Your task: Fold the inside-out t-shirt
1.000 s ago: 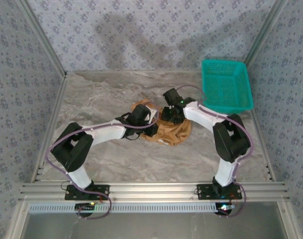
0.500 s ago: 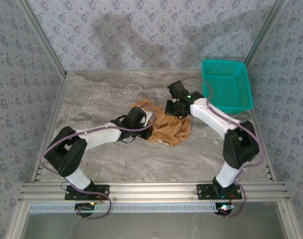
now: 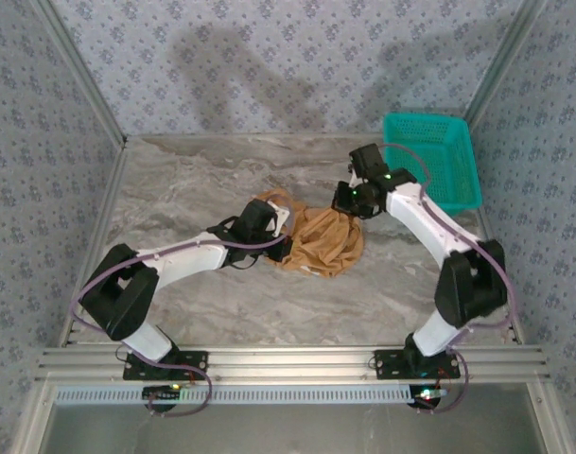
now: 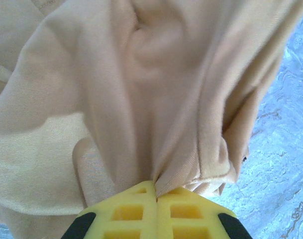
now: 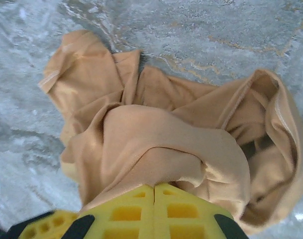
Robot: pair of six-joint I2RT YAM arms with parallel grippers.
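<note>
Lying in a crumpled heap near the middle of the tabletop (image 3: 193, 180), the tan t-shirt (image 3: 321, 244) sits between the two arms in the overhead view. One arm meets its left side and the other its far right side, toward the corner where a green basket (image 3: 427, 165) stands apart from the cloth. That view hides how the cloth is gripped. The left wrist camera shows it: the yellow left fingers (image 4: 152, 204) are pressed together on a pinched fold, the fabric fanning up from them in taut pleats, with grey marble to the right. The right wrist camera shows the right fingers (image 5: 150, 199) likewise clamped on a rounded fold. Beyond them the rest of the shirt lies loose on the marble, a hemmed opening gaping at the right.
</note>
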